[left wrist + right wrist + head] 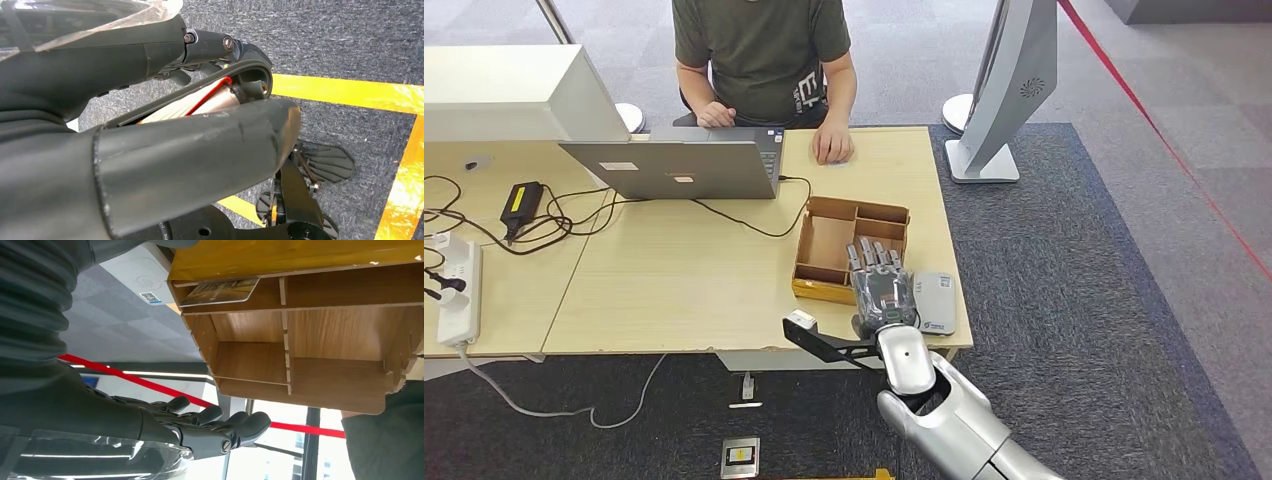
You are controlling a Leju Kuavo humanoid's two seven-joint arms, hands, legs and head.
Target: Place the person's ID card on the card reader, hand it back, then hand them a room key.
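Observation:
My right hand hovers flat, fingers stretched out and apart, over the near right corner of the wooden compartment box; it holds nothing. The right wrist view shows those fingers clear of the box, and a printed card lies in one near compartment. The white card reader sits on the table just right of my hand, seen too as the reader. The person sits across the table, one hand resting on the tabletop. My left hand hangs over the floor, its thumb hiding the palm.
An open laptop stands at the far middle of the table, with a monitor, a power strip and cables to the left. A grey stand rises beyond the table's right end.

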